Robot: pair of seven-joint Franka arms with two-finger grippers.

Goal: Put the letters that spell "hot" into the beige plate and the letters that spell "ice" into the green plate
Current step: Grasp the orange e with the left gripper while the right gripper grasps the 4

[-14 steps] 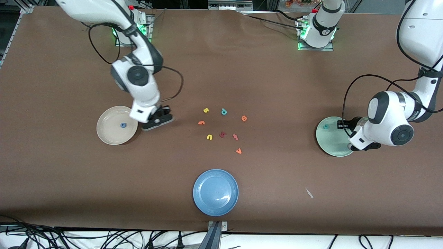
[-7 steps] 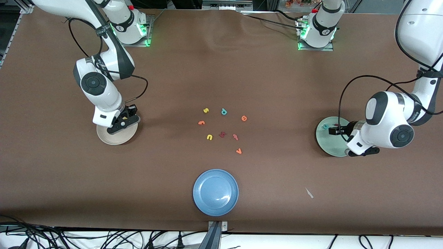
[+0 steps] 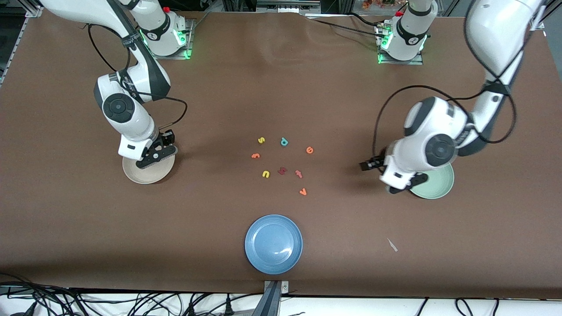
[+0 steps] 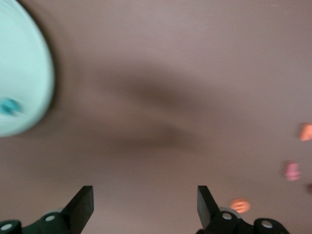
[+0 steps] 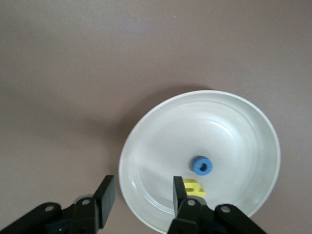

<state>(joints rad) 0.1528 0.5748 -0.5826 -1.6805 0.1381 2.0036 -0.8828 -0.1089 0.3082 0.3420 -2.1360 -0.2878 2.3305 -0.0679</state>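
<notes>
My right gripper (image 5: 142,195) hangs open over the rim of the beige plate (image 3: 140,175); nothing is between its fingers. In that plate (image 5: 161,146) lie the blue o (image 5: 202,165) and the yellow h (image 5: 195,187). My left gripper (image 3: 369,165) is open and empty over bare table, between the green plate (image 3: 434,184) and the loose letters. The teal c (image 4: 9,106) lies in the green plate (image 4: 24,63). The orange e (image 3: 309,150) and the orange t (image 3: 255,155) lie among the loose letters in the middle of the table.
Other loose letters lie there: a yellow s (image 3: 261,140), teal p (image 3: 284,141), yellow u (image 3: 265,174), a dark red letter (image 3: 282,170), a salmon one (image 3: 299,174) and an orange one (image 3: 303,192). A blue plate (image 3: 273,243) sits near the front edge.
My right gripper has opened over the beige plate and the yellow h now lies in it. My left arm has swung from over the green plate toward the loose letters, fingers open.
</notes>
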